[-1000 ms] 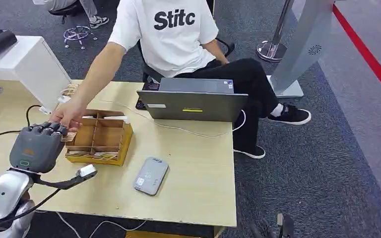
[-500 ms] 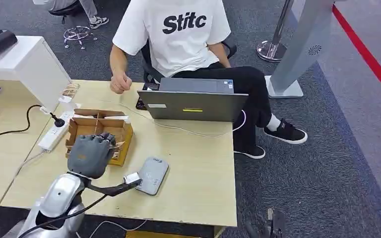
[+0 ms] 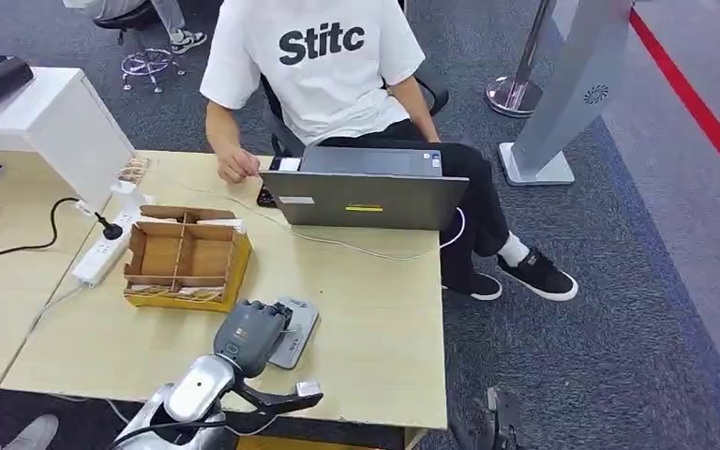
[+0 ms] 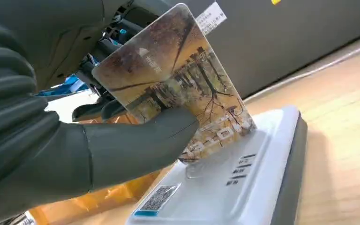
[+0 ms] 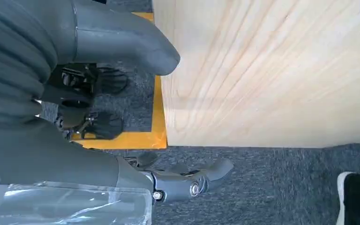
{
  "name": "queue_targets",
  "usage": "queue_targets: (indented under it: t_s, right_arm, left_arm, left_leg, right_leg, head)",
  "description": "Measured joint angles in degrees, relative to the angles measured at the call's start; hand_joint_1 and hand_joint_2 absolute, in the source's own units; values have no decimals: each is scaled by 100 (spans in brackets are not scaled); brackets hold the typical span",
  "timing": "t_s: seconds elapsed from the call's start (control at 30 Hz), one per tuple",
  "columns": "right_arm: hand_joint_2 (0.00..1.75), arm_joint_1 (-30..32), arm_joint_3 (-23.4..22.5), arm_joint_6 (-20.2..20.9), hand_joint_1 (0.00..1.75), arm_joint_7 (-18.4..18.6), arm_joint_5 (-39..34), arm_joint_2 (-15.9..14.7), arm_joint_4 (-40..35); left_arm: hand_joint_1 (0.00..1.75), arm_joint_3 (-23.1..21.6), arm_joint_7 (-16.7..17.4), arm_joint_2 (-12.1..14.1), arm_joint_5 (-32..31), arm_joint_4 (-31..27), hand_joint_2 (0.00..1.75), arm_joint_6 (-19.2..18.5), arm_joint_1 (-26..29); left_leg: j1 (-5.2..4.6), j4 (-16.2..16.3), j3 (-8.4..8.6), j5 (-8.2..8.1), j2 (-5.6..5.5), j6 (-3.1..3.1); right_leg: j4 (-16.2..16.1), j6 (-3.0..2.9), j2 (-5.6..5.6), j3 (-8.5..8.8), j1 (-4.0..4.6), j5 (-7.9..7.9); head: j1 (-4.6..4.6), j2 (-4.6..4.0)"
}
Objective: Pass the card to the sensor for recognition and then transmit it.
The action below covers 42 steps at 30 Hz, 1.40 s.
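Observation:
My left hand [image 3: 251,334] hovers over the near end of the flat grey sensor [image 3: 299,322], which lies on the table's front part. In the left wrist view a card [image 4: 178,89] printed with an autumn tree scene is pinched between the thumb [image 4: 136,145] and the fingers of my left hand [image 4: 51,117]. The card is tilted, its lower edge just above the sensor's white top [image 4: 243,187]; whether they touch I cannot tell. My right hand [image 5: 37,112] hangs beside the table's side panel with thumb and fingers apart, holding nothing.
A compartmented cardboard box [image 3: 187,258] stands left of the sensor, with a power strip [image 3: 103,253] on its left. A grey laptop [image 3: 366,192] sits at the table's far edge, and a seated person [image 3: 323,66] has a hand beside it. A white cabinet [image 3: 47,117] stands far left.
My left hand has moved right and toward me, from the box where the person's hand met it to over the sensor. The person's arm has drawn back to the laptop.

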Motion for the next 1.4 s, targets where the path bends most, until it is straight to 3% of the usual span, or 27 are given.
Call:
queue_targets:
  t_s: [0.3,0.5,0.6,0.63,0.67,0.73,0.87,0.93,1.0,1.07,1.2,1.23,1.27,1.4]
  right_arm:
    - [175,7,190,-44,0,-4,-138,2,0]
    - [175,27,269,-59,0,-4,-251,2,0]
    - [175,30,319,-74,0,-7,-269,2,0]
    - [175,31,330,-81,0,-13,-275,2,0]
    - [175,32,350,-96,0,-28,-295,2,0]
    - [175,42,374,-94,0,-44,-337,2,0]
    - [175,49,398,-90,0,-57,-356,2,0]
    - [175,49,415,-74,0,-59,-374,2,0]
    - [175,51,450,-63,0,-61,-382,2,0]
    - [175,61,474,-57,0,-55,-389,2,2]
    - [175,61,479,96,0,0,-535,2,4]
    - [175,63,479,127,0,0,-566,2,4]
    - [175,63,479,149,0,0,-586,2,7]
    - [175,62,479,151,0,-7,-601,2,9]
  left_arm:
    - [175,-24,103,96,2,128,175,382,-60]
    - [175,812,-334,111,400,-600,175,358,26]
    - [175,1203,-317,120,503,-838,175,516,63]
    - [175,1382,-339,127,700,-917,175,601,94]
    - [175,1796,-577,127,1442,-1102,175,645,131]
    - [175,2283,-879,120,2012,-1286,175,544,143]
    - [175,2941,-1095,105,2276,-1519,175,461,170]
    - [175,3194,-1156,46,2793,-1600,175,428,193]
    - [175,3680,-1237,-26,3731,-1657,175,110,153]
    - [175,4362,-1360,-107,4786,-1668,175,-447,54]
    - [175,5284,-1591,-245,5160,-1670,175,-852,-83]
    - [51,5465,-1642,-269,5169,-1670,175,-888,-112]
    - [0,5599,-1687,-306,5154,-1670,175,-918,-129]
    - [0,5797,-1790,-463,4922,-1736,175,-949,-131]
  left_leg:
    - [0,0,3,6,1,2]
    - [1,0,0,6,1,2]
    - [2,-1,-3,5,2,1]
    - [2,-2,-3,5,2,1]
    - [3,-2,-4,5,5,0]
    - [3,-2,-3,5,9,0]
    - [2,-2,-5,5,1,0]
    - [3,-3,-8,5,2,0]
    - [4,-3,-6,5,15,0]
    - [3,-2,-5,5,24,0]
    - [4,-2,-5,5,22,0]
    - [4,-2,-5,5,23,0]
    - [3,-2,-5,5,22,0]
    - [3,-2,-8,5,14,0]
  right_leg:
    - [2,1,0,4,0,3]
    - [4,0,1,0,1,3]
    - [5,-1,2,-1,1,2]
    - [6,-1,2,-2,3,2]
    - [6,-1,4,-4,3,1]
    - [6,-1,6,-6,3,1]
    - [6,-1,0,-7,3,1]
    - [7,-1,1,-5,4,1]
    - [7,-1,13,-8,3,2]
    - [7,-1,22,-13,3,2]
    - [7,-2,21,-13,3,2]
    - [7,-2,21,-14,3,2]
    - [7,-2,21,-14,3,2]
    - [7,-2,13,-13,3,2]
  head:
    - [0,0]
    - [0,0]
    - [0,0]
    - [0,0]
    - [0,-2]
    - [-2,0]
    - [-4,0]
    - [4,0]
    - [11,0]
    - [7,0]
    - [7,-2]
    - [7,0]
    - [9,-2]
    - [9,0]
